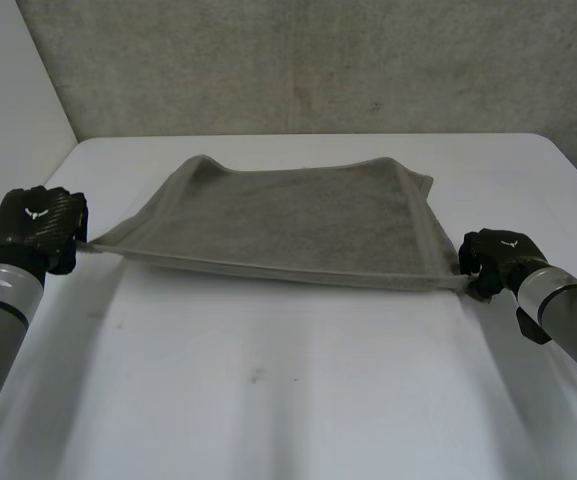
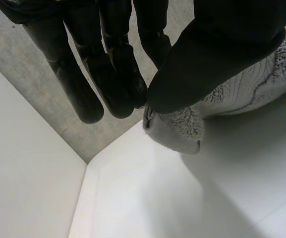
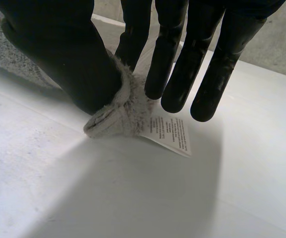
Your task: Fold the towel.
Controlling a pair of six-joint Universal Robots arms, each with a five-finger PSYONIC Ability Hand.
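A grey towel hangs stretched between my two hands, its near edge lifted off the white table and its far edge resting on it. My left hand is at the near-left corner. In the left wrist view that corner is pinched between the thumb and the fingers. My right hand is at the near-right corner, low over the table. In the right wrist view the thumb presses that corner against a finger, and a white care label sticks out beneath it.
A grey wall stands behind the table's far edge. A white side wall rises at the left. Bare tabletop lies in front of the towel.
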